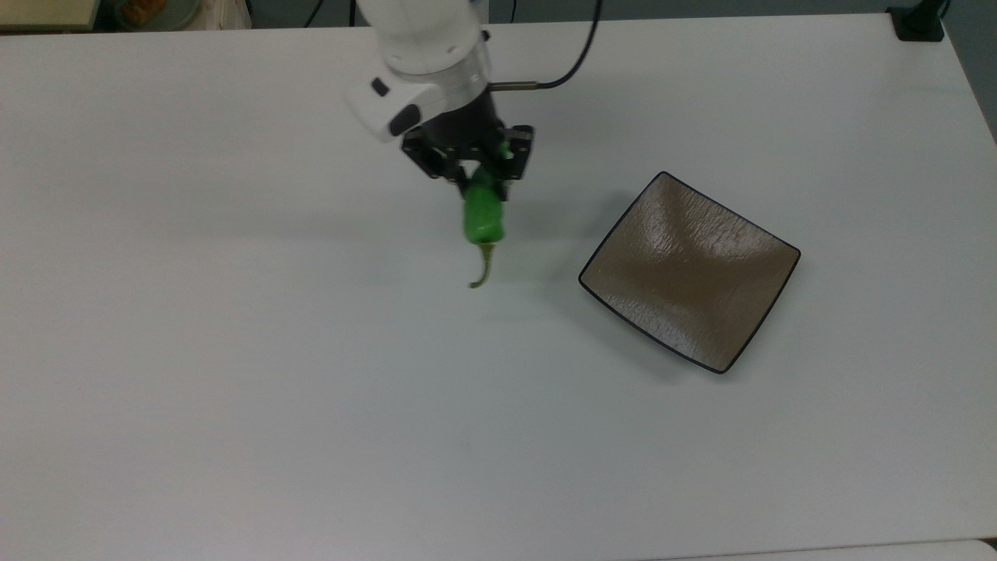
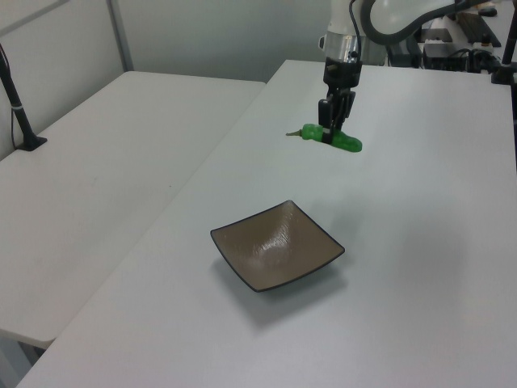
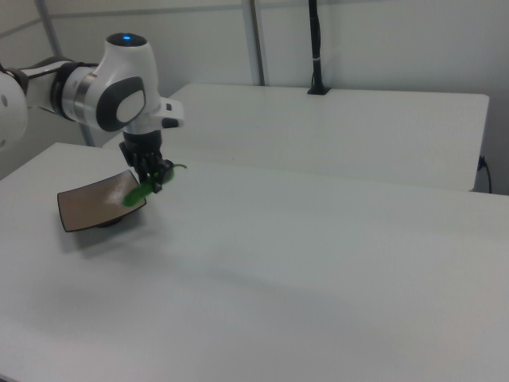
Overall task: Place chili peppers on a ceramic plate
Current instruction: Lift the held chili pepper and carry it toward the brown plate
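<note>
White table [image 1: 234, 405] under everything; I'm seeing the gripper [image 1: 477, 178] hanging above it, jaws clamping the green chili pepper [image 1: 483, 216] around its middle. Pepper is sticking out below the jaws in the top view, stem trailing, off the table, left of the ceramic plate [image 1: 771, 305], not touching it.

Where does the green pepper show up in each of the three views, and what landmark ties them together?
Top view: the pepper hangs from the gripper, upper middle, to the top view's left of the plate.
Left view: pepper in the upper right, beyond the plate.
Right view: pepper at mid-left, in front of the plate.
Shared landmark: the brown square plate.
</note>
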{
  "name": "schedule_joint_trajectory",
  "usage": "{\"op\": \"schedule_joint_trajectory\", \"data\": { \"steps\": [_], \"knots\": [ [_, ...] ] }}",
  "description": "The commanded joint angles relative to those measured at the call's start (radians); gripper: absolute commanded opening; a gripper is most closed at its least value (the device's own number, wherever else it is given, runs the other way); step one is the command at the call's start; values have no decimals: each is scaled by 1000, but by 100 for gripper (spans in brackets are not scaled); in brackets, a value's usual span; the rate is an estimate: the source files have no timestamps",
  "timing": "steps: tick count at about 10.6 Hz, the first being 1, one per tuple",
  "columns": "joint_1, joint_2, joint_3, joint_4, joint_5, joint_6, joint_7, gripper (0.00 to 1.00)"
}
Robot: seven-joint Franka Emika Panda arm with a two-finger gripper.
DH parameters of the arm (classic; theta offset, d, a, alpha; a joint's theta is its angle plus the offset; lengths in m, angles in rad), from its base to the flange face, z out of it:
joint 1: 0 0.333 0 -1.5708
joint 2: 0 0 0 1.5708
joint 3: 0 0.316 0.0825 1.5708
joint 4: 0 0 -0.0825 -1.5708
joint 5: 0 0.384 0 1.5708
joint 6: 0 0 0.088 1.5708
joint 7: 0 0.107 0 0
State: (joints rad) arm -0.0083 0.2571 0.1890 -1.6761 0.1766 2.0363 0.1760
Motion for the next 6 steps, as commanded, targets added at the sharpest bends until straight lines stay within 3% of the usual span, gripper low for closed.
{"op": "schedule_joint_trajectory", "data": {
  "steps": [1, 6],
  "knots": [
    [73, 53, 3, 28, 87, 118, 77, 12],
    [217, 195, 22, 61, 93, 402, 265, 12]
  ]
}}
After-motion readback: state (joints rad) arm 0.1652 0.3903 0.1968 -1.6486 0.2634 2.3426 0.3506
